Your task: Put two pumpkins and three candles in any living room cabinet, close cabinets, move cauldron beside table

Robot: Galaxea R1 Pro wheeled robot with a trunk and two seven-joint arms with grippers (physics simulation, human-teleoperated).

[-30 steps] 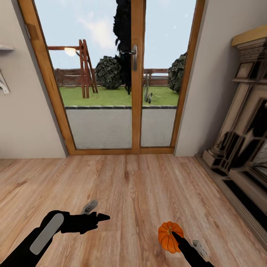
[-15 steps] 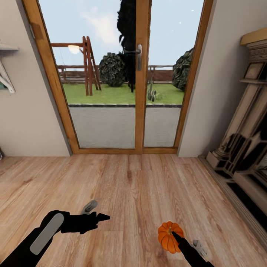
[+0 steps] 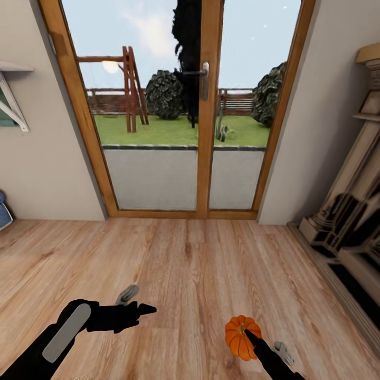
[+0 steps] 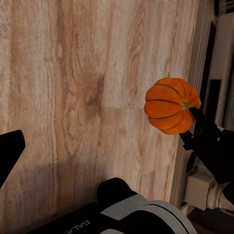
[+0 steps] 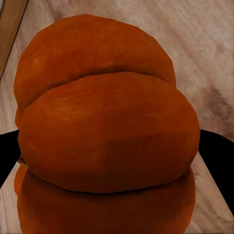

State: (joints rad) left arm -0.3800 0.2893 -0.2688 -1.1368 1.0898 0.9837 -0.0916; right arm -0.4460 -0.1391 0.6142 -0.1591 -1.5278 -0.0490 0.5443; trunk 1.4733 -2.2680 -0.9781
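Observation:
An orange ribbed pumpkin (image 3: 238, 336) hangs above the wood floor, low and right of centre in the head view. My right gripper (image 3: 248, 333) is shut on it, one black finger lying across its stem side. The same pumpkin (image 5: 107, 131) sits huge between the dark jaws in the right wrist view. It also shows from the left wrist camera as an orange pumpkin (image 4: 168, 105) held by the black right arm. My left gripper (image 3: 148, 309) hovers low at the left, open and empty, one finger (image 4: 9, 153) at the picture's edge. The candles, cabinet, cauldron and table are out of view.
Ahead stands a wood-framed glazed double door (image 3: 206, 105) onto a garden. A cream stone fireplace (image 3: 353, 227) with a raised hearth lines the right wall. At the left wall are a shelf bracket (image 3: 13, 100) and a blue object (image 3: 4, 211). Wood floor (image 3: 190, 264) lies between.
The whole picture has slid right and slightly up, so the camera has turned left. Both arms and the held pumpkin keep their places in the view.

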